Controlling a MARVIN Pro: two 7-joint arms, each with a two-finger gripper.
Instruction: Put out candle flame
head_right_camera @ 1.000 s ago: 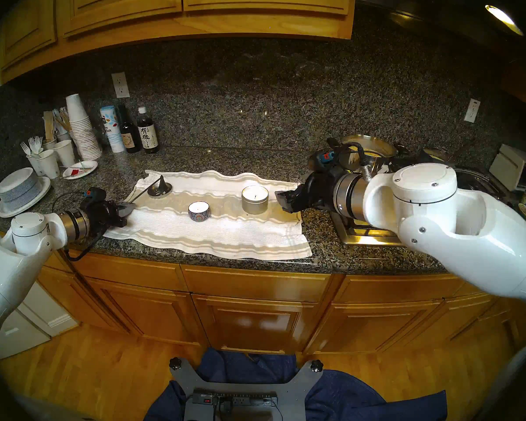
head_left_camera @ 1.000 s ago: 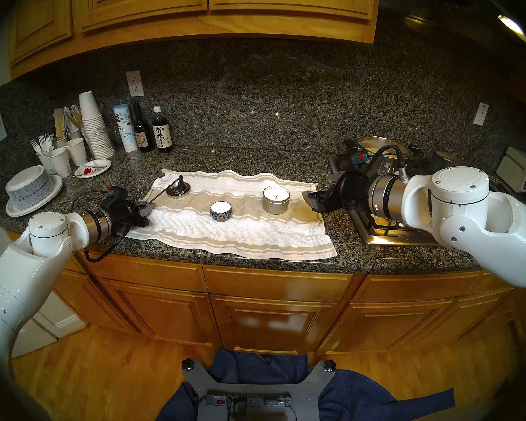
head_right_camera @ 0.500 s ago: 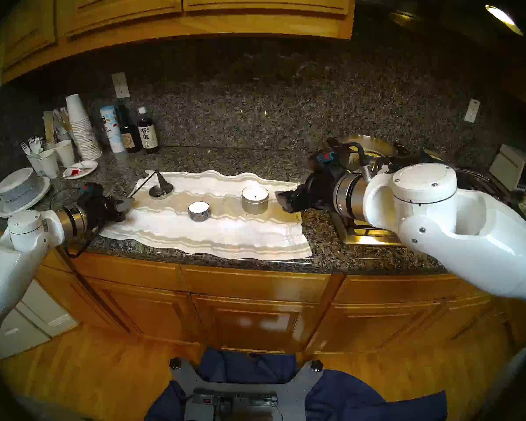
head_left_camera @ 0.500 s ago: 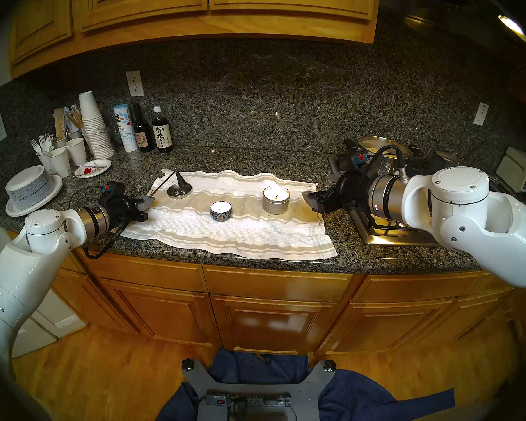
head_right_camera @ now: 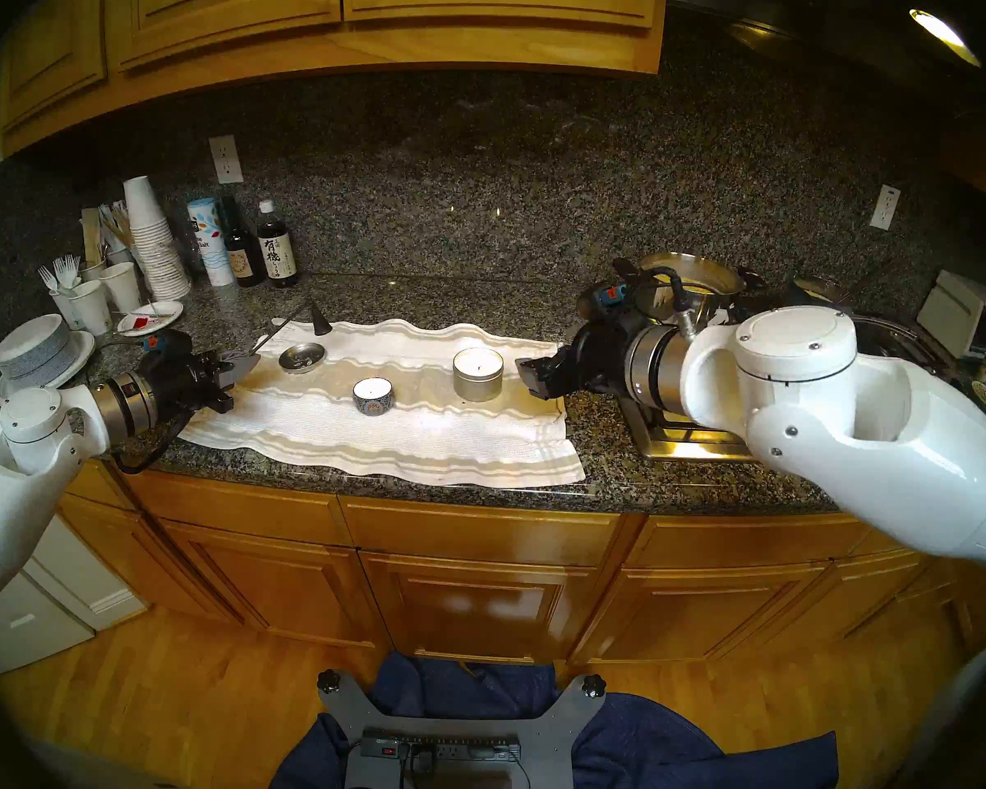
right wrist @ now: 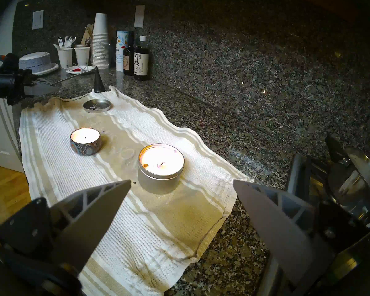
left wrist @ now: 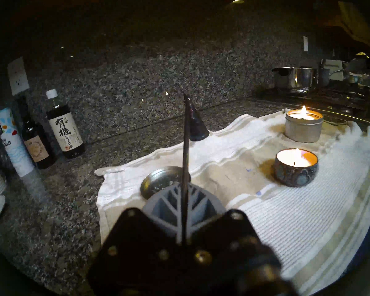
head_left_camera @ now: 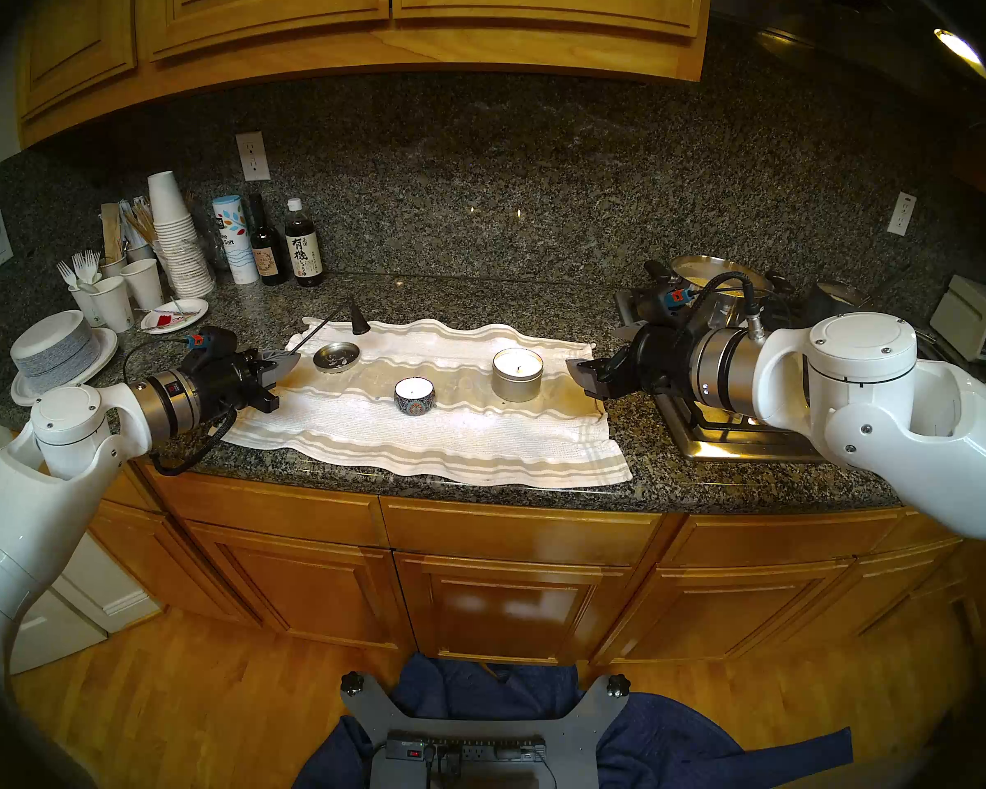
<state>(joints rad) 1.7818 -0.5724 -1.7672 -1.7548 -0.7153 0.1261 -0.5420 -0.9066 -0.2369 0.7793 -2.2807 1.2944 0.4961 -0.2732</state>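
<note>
Lifted since a second ago, the candle snuffer (head_left_camera: 360,322) hangs above its small dish (head_left_camera: 336,356), left pincer (head_left_camera: 279,365) clamped on its rod; next, lower the cone onto the patterned candle (head_left_camera: 414,395), whose flame burns mid-cloth on the worktop (head_left_camera: 638,475); right pincer (head_left_camera: 580,373) gapes empty

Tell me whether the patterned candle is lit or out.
Lit. The patterned candle shows a bright flame in the left wrist view; the snuffer, held by the left gripper, is nowhere near it.

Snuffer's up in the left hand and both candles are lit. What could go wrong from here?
The left hand pinches the snuffer at the very end of its thin handle, so the cone may swing or slip.

Both candles sit on a cloth towel; a knock could tip flame or wax onto it.
</note>
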